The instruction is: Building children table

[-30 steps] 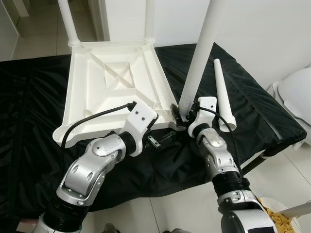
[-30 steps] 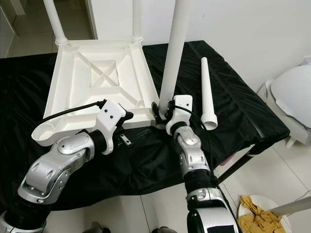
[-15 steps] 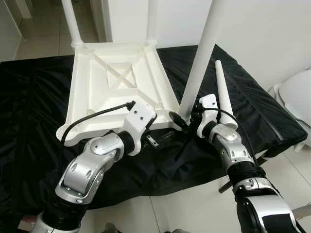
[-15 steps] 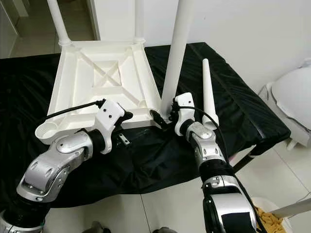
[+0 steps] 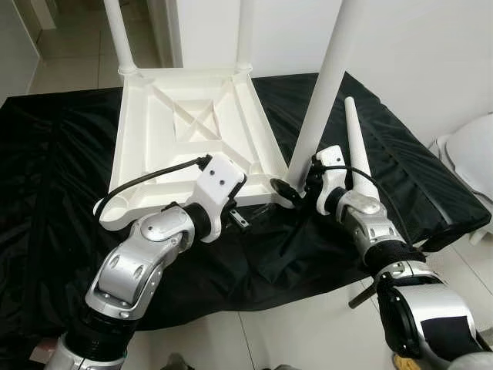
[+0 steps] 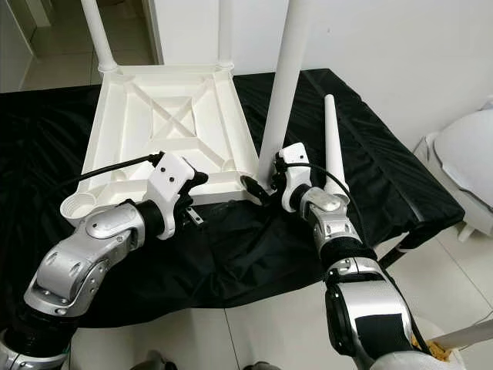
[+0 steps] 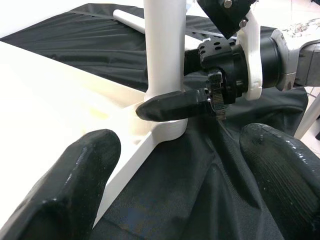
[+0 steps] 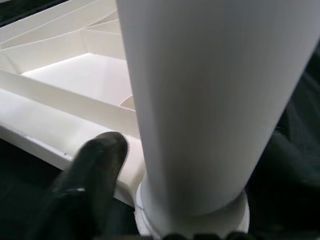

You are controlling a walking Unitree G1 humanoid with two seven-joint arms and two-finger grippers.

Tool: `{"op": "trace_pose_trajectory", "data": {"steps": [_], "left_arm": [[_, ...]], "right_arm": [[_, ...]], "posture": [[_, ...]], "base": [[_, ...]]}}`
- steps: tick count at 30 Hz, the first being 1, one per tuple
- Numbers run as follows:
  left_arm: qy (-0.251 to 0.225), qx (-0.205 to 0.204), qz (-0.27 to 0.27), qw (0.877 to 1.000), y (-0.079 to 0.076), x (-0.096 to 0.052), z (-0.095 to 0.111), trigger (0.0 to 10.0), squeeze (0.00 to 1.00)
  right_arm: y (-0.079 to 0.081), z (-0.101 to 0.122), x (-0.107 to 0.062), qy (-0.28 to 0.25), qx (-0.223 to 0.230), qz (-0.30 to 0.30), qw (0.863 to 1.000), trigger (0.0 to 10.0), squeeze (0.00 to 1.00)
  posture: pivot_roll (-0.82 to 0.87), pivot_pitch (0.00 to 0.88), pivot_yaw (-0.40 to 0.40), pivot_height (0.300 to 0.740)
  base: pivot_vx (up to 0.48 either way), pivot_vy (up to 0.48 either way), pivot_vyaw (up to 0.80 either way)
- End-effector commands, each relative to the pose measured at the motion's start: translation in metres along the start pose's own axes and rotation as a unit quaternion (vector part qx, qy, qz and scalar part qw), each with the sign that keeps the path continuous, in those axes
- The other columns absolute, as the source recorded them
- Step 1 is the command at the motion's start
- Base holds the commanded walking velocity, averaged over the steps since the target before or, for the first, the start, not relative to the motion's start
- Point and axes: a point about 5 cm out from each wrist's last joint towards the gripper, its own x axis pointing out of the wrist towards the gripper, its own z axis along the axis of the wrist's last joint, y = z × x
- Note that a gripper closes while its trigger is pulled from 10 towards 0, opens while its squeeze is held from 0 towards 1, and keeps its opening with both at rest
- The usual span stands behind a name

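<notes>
- Tabletop (image 5: 192,123): upside down on the black-draped worktop (image 5: 62,193), ribbed underside up.
- Leg (image 5: 323,100): standing in the near-right corner socket, long axis near upright, tipped slightly right.
- My right hand (image 5: 296,185): open around the leg's base, just above the socket.
- My left hand (image 7: 185,165): released, fingers spread, just left of that corner.
- Spare leg (image 5: 360,158): flat on the worktop, right of my right hand.
- Change: right forearm has swung outward; leg a little more tilted.

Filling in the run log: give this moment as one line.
right gripper: open around table leg at corner socket | left gripper: open beside tabletop | spare leg: on black cloth
</notes>
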Motion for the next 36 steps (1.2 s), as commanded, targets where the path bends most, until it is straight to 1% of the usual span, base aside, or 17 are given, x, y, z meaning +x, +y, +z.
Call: {"op": "trace_pose_trajectory", "data": {"steps": [1, 5, 10, 15, 21, 25, 27, 28, 30, 31, 33, 34, 35, 36], "left_arm": [[0.001, 0.004, 0.003, 1.000, 0.002, -0.001, 0.000, 10.0, 0.00], [0.002, 0.004, 0.005, 1.000, 0.003, -0.002, 0.000, 10.0, 0.00], [0.002, 0.003, 0.003, 1.000, 0.002, -0.002, 0.000, 10.0, 0.00], [0.001, 0.003, 0.003, 1.000, 0.001, -0.001, 0.000, 10.0, 0.00], [0.001, 0.001, 0.000, 1.000, -0.001, 0.000, -0.002, 10.0, 0.00], [0.001, 0.000, -0.001, 1.000, -0.002, 0.000, -0.002, 10.0, 0.00], [0.001, 0.000, -0.003, 1.000, -0.002, 0.001, -0.003, 10.0, 0.00], [0.001, 0.000, -0.003, 1.000, -0.002, 0.001, -0.003, 10.0, 0.00], [0.001, 0.000, -0.004, 1.000, -0.003, 0.001, -0.003, 10.0, 0.00], [0.001, 0.000, -0.004, 1.000, -0.003, 0.001, -0.003, 10.0, 0.00], [0.001, 0.000, -0.005, 1.000, -0.004, 0.001, -0.003, 10.0, 0.00], [0.001, 0.000, -0.005, 1.000, -0.004, 0.001, -0.003, 10.0, 0.00], [0.001, 0.000, -0.006, 1.000, -0.004, 0.001, -0.004, 10.0, 0.00], [0.001, 0.000, -0.006, 1.000, -0.004, 0.001, -0.004, 10.0, 0.00]], "right_arm": [[0.000, -0.003, 0.000, 0.006, 0.000, 0.007, 1.000, 0.0, 0.00], [-0.001, -0.007, -0.003, 0.004, 0.003, 0.014, 1.000, 0.0, 0.00], [-0.003, -0.006, -0.005, -0.006, 0.002, 0.012, 1.000, 0.0, 0.00], [-0.005, -0.011, -0.009, -0.009, 0.007, -0.016, 1.000, 0.0, 0.00], [0.002, -0.016, -0.009, -0.039, 0.022, -0.060, 0.997, 0.0, 0.00], [0.003, -0.016, -0.009, -0.047, 0.026, -0.078, 0.996, 0.0, 0.00], [0.002, -0.016, -0.008, -0.055, 0.046, -0.127, 0.989, 0.0, 0.00], [0.002, -0.016, -0.008, -0.055, 0.046, -0.127, 0.989, 0.0, 0.00], [0.002, -0.017, -0.009, -0.061, 0.059, -0.165, 0.983, 0.0, 0.00], [0.002, -0.017, -0.009, -0.061, 0.059, -0.165, 0.983, 0.0, 0.00], [0.005, -0.014, -0.008, -0.078, 0.063, -0.204, 0.974, 0.0, 0.00], [0.005, -0.014, -0.008, -0.078, 0.063, -0.204, 0.974, 0.0, 0.00], [0.008, -0.012, -0.007, -0.085, 0.066, -0.237, 0.966, 0.0, 0.00], [0.008, -0.012, -0.007, -0.085, 0.066, -0.237, 0.966, 0.0, 0.00]], "posture": [[-0.01, 0.037, -0.002, 0.740], [-0.01, 0.039, -0.005, 0.740], [-0.01, 0.039, -0.005, 0.740], [-0.02, 0.040, -0.016, 0.740], [-0.03, 0.038, -0.022, 0.740], [-0.03, 0.037, -0.023, 0.740], [-0.03, 0.033, -0.029, 0.740], [-0.03, 0.033, -0.029, 0.740], [-0.03, 0.031, -0.030, 0.740], [-0.03, 0.031, -0.030, 0.740], [-0.04, 0.023, -0.031, 0.740], [-0.04, 0.023, -0.031, 0.740], [-0.03, 0.022, -0.034, 0.740], [-0.03, 0.022, -0.034, 0.740]], "base": [[0.000, 0.000, 0.00], [0.000, 0.000, 0.00], [0.000, 0.000, 0.00], [0.000, 0.000, 0.00], [0.000, 0.000, 0.00], [0.000, 0.000, 0.00], [0.000, 0.000, 0.00], [0.000, 0.000, 0.00], [0.000, 0.000, 0.00], [0.000, 0.000, 0.00], [0.000, 0.000, 0.00], [0.000, 0.000, 0.00], [0.000, 0.000, 0.00], [0.000, 0.000, 0.00]]}}
